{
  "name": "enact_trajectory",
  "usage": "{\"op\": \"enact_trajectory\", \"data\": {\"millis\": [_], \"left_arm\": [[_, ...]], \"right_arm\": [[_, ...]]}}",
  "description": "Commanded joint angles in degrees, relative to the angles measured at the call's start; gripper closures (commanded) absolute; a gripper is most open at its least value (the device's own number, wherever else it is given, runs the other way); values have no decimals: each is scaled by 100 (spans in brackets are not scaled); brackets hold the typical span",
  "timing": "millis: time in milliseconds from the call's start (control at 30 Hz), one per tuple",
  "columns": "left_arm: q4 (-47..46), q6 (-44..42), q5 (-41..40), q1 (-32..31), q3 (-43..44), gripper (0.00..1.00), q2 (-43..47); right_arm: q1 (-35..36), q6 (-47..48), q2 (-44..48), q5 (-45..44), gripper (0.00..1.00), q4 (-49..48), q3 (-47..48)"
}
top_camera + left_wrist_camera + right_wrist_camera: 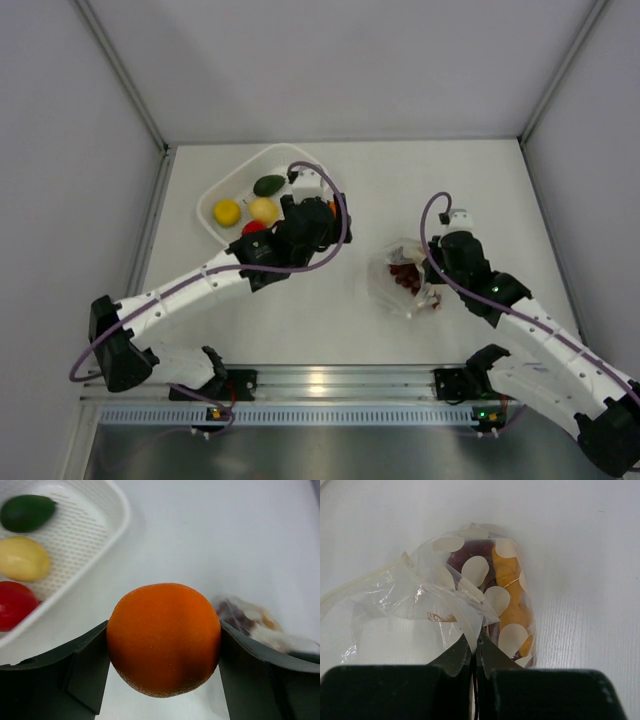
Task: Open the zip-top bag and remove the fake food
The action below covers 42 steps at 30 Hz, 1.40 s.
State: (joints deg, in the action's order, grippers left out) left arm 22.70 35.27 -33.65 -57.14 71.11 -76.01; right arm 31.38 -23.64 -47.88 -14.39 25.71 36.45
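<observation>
- Shows the zip-top bag (pixel 470 595) crumpled on the desk (pixel 320 330), right of centre and well apart from the basket (pixel 213 196).
- Holds, behind white-dotted clear plastic, a dark purple grape bunch (pixel 465 555) with a long, lumpy orange-yellow piece (pixel 512 605) along its side.
- Has the right pincer (pixel 475 650) pressed together on a thin fold of the bag's near edge, with film between the tips and no fruit.
- Leaves the bag's mouth hard to read among the creases: cannot tell whether zipped or parted.
- Has the left pincer (pixel 164 670) clamped on the orange (pixel 164 639), one dark finger flat against each flank.
- Places that orange over bare desk just beside the basket's right rim, between basket and bag; held well above the surface.
- Lies in the white perforated basket, at the far left of the desk: dark green avocado (pixel 268 185) farthest back, two yellow lemons (pixel 227 212) side by side in front of it, red apple (pixel 254 228) nearest the left arm.
</observation>
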Motion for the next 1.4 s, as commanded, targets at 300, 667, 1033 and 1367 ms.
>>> {"op": "enact_trajectory", "data": {"millis": [300,667,1033,1367], "left_arm": [[-20,-512,612,2829,1447,95,-1978],[15,-714,1484,3570,3127,42,-4202],[33,-943,2046,3605,3357,1,-4441],[24,-697,2468,3526,2716,1,-3035]], "right_arm": [[18,-9,86,6,100,-304,249],[18,26,86,42,100,-321,187],[18,52,-46,226,100,-339,345],[26,61,-116,279,100,-286,653]]}}
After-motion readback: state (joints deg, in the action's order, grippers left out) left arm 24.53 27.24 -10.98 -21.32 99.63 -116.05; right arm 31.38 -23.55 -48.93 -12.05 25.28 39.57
